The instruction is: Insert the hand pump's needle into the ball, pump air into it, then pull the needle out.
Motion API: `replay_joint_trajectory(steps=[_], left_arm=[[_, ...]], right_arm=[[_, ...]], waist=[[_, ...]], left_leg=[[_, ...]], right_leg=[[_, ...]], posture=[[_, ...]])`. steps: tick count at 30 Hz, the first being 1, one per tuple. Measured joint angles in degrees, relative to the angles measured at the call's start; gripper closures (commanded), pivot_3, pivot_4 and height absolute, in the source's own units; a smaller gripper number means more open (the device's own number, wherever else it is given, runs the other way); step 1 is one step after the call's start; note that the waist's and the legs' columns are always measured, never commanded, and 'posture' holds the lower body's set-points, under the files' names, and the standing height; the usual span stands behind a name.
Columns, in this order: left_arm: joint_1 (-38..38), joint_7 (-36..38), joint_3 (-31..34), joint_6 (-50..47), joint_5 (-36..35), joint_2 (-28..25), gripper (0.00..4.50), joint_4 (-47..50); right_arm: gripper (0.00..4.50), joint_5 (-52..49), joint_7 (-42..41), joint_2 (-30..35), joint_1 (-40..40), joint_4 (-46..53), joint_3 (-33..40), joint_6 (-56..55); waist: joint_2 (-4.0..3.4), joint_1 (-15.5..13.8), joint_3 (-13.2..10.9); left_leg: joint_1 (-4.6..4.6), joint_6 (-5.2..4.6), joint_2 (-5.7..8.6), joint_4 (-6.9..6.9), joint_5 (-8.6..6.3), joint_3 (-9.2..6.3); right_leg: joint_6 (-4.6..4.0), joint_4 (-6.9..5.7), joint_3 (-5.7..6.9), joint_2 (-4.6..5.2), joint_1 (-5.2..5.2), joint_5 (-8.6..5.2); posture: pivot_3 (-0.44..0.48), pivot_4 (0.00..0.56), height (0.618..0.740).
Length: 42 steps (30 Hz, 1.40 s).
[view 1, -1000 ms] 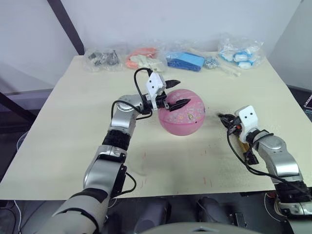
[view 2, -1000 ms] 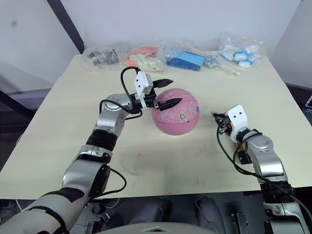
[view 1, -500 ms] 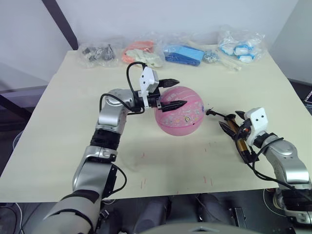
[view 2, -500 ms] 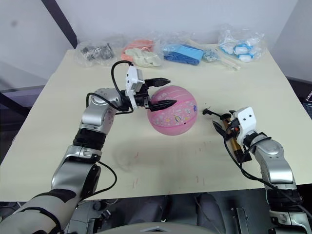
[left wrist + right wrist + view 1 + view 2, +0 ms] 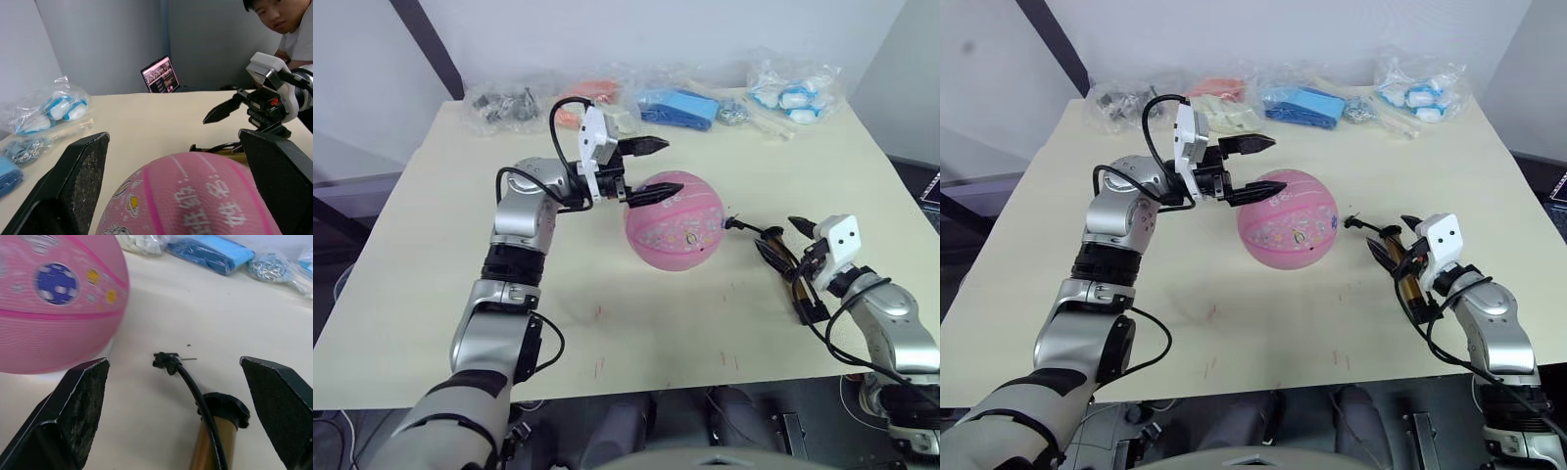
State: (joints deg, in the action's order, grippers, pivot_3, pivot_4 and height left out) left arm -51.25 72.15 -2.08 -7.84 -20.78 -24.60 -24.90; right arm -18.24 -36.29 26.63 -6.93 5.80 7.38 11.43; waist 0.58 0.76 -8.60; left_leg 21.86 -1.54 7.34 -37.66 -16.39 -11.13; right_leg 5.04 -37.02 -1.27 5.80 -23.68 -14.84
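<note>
The pink ball (image 5: 674, 222) rests mid-table. My left gripper (image 5: 651, 168) hovers open over its upper left side; the ball's top (image 5: 195, 196) bulges between the wide-spread fingers (image 5: 73, 186). The bronze hand pump (image 5: 800, 291) lies on the table to the right of the ball. Its black hose (image 5: 195, 387) curves toward the ball and ends in the needle (image 5: 168, 361), which lies on the table just beside the ball, outside it. My right gripper (image 5: 785, 243) stands open over the pump's ball-side end, its fingers (image 5: 73, 416) spread wide and gripping nothing.
Several plastic bags of small parts (image 5: 680, 106) line the table's far edge. Beyond the table a laptop (image 5: 160, 74) stands, and a person (image 5: 281, 24) sits behind my right arm. The table's front edge (image 5: 607, 387) is close to the pump.
My right gripper has opened and drawn back from the ball, leaving the pump on the table. The left gripper has risen a little off the ball. The camera has shifted too.
</note>
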Motion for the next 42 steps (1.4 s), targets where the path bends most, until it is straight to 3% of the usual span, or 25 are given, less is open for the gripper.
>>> replay_joint_trajectory(steps=[3, 8, 19, 32, 42], left_arm=[[0.97, 1.54, 1.45, -1.41, -2.08, -1.99, 0.00, 2.74], [9.11, 4.66, 5.18, -6.75, -8.24, -7.94, 0.00, 12.78], [35.95, 0.76, 14.31, -8.77, -10.63, -16.22, 0.00, 28.10], [58.13, -5.55, 22.71, -5.71, -9.69, -16.02, 0.00, 29.28], [62.01, -6.76, 25.28, 3.35, -6.29, -15.83, 0.00, 21.81]], right_arm=[[0.04, -1.05, -1.58, 0.01, 1.41, 0.02, 0.47, -1.21], [0.04, -3.98, -6.00, 0.54, 4.53, 0.38, 2.12, -3.48], [0.04, -9.47, -17.17, 4.72, 11.39, -0.29, 7.31, -9.86], [0.04, -12.75, -28.18, 9.94, 21.21, -9.34, 17.82, -16.17], [0.04, -13.74, -35.76, 12.44, 19.97, -21.91, 21.88, -21.58]], waist=[[-0.01, 0.04, -0.01], [-0.07, 0.38, -0.04], [-0.30, -0.46, -0.28], [-0.39, -1.33, -0.35], [-0.45, -1.52, -0.37]], left_leg=[[0.01, 0.00, 0.00, -0.10, 0.00, 0.01], [-0.05, 0.00, 0.01, -0.22, -0.01, -0.04], [-0.16, 0.04, 0.01, -0.59, 0.00, 0.02], [-0.19, 0.05, -0.05, -0.55, 0.00, 0.16], [-0.31, -0.16, -0.12, -0.59, -0.13, 0.35]], right_leg=[[0.00, -0.06, -0.01, 0.00, 0.00, 0.00], [-0.02, -0.26, -0.21, 0.00, -0.03, 0.01], [-0.42, -0.69, -0.29, 0.00, 0.03, 0.27], [-0.49, -0.63, -0.38, 0.01, 0.02, 0.31], [-0.51, -0.70, -0.51, -0.02, 0.08, 0.32]], posture=[[0.000, 0.150, 0.740], [0.000, 0.150, 0.740], [0.000, 0.150, 0.740], [0.000, 0.150, 0.740], [0.000, 0.150, 0.740]])
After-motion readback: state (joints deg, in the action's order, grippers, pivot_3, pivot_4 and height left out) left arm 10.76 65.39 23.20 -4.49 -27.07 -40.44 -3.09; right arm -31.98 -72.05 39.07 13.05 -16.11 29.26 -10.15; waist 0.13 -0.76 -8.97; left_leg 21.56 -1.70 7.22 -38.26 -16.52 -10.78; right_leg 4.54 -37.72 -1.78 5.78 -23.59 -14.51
